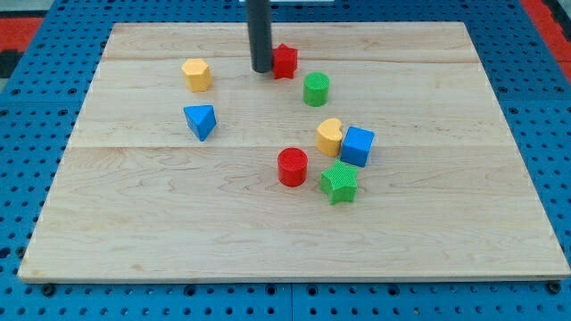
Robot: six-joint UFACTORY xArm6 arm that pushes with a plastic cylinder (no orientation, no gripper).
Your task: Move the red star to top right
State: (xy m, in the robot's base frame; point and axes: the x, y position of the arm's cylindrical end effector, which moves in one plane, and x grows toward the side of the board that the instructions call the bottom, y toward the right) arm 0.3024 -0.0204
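Wooden worktop (134, 232), pale planks, sitting on a blue pegboard (36, 98) that shows all around it. Quick rundown of what's on it.

So my tip (261, 70) is down on the wood near the view's top, a bit left of centre, and it's right up against the left side of the red star (285, 60). Touching or just about, honestly can't tell which from this angle. That red star is the one that matters, and it sits in the upper middle of the board, well short of the top right corner. As for a hand: none here, just a plain dark rod, so nothing to call wide, narrow or holding.

Other blocks:
- yellow hexagon-ish block (196, 74) off to the left of the tip, clearly apart from it
- blue triangle (201, 120) below that yellow one
- green cylinder (316, 89) just down and to the right of the red star, near but not touching
- yellow heart (329, 136) and blue cube (357, 145) pressed side by side right of centre
- red cylinder (292, 167) below and left of that pair
- green star (339, 182) right beside the red cylinder, tucked under the blue cube

Everything on the right half is bunched fairly close; the two on the left stand on their own.
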